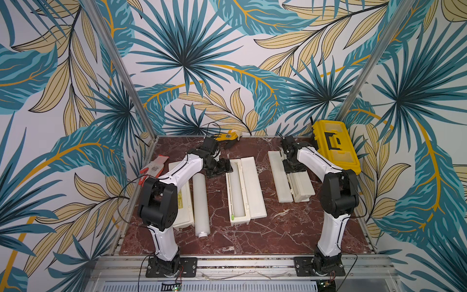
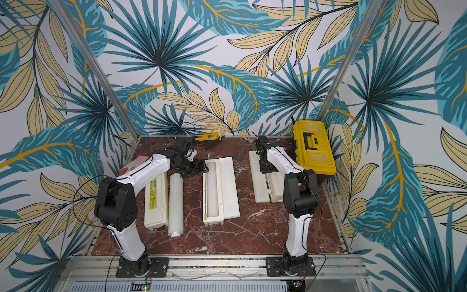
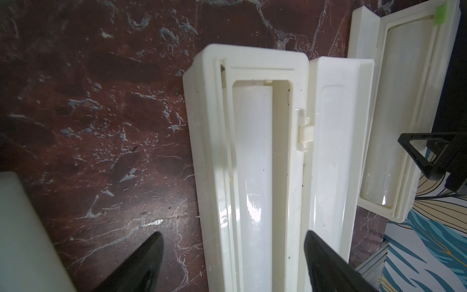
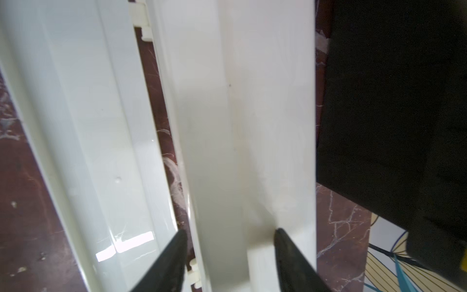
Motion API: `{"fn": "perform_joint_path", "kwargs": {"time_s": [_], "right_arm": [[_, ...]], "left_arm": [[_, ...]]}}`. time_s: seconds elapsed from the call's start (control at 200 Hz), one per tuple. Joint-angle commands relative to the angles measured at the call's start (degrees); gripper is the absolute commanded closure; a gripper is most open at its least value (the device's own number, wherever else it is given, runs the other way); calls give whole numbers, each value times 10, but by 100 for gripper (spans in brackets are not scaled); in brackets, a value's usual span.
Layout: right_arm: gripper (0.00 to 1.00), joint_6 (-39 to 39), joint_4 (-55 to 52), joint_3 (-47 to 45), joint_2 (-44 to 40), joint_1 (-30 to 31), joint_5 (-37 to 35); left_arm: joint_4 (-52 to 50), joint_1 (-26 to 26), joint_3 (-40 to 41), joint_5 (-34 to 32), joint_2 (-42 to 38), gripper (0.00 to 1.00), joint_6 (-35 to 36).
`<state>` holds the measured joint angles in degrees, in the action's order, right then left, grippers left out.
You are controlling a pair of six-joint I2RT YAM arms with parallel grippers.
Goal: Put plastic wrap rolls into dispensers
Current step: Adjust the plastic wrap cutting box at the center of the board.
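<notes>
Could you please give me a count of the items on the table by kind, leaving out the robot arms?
Dispensers: 3 (closed dispenser, middle dispenser, right dispenser)
Plastic wrap rolls: 3 (loose roll, roll in middle dispenser, roll in right dispenser)
Toolbox: 1
Gloves: 2 (white-and-orange glove, yellow-and-black glove)
Total: 9

A yellow plastic toolbox with a black handle [image 1: 334, 146] sits in the far right corner of the red-brown marble-patterned table [image 1: 252, 235]. A yellow-and-black work glove [image 1: 227, 137] lies at the far edge (crumpled), and a white knit glove with orange trim [image 1: 154, 165] at the left edge.
</notes>
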<state>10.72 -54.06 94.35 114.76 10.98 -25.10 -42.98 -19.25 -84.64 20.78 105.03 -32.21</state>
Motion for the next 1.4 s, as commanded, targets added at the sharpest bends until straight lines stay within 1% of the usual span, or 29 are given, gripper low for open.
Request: {"fn": "perform_joint_path", "kwargs": {"time_s": [0.0, 0.05, 0.18, 0.275, 0.426, 0.526, 0.671, 0.831, 0.901, 0.976, 1.061, 1.397], "right_arm": [[27, 1, -15, -21, 6, -3, -28], [23, 0, -5, -27, -2, -4, -46], [19, -6, 1, -27, 3, -5, -67], [18, -5, -14, -9, 30, -9, -62], [19, -2, -22, 6, 54, -20, -22], [21, -5, -24, 8, 63, -35, 20], [30, -7, -18, 3, 66, -63, 92], [34, -19, -24, 8, 78, -78, 151], [34, -20, -35, 13, 80, -80, 137], [29, -16, -32, 7, 71, -80, 96], [29, -18, -22, -2, 59, -80, 87], [39, -22, -28, 5, 95, -123, 201]], "left_arm": [[-1, 0, -14, -3, 4, 12, -7], [0, -2, -15, -4, 6, 12, -8], [-1, -8, -19, -5, 10, 12, -12], [-1, -12, -21, -7, 10, 12, -14], [-2, -15, -17, -9, 6, 12, -16], [-1, -16, -11, -12, 1, 12, -17], [-1, -15, -4, -15, -4, 12, -18], [-1, -17, -4, -14, -4, 12, -18], [-2, -16, -4, -14, -4, 12, -18], [-1, -16, -4, -15, -4, 12, -18], [-1, -17, -5, -14, -3, 12, -18], [-1, -17, 0, -12, -7, 12, -17]]}}
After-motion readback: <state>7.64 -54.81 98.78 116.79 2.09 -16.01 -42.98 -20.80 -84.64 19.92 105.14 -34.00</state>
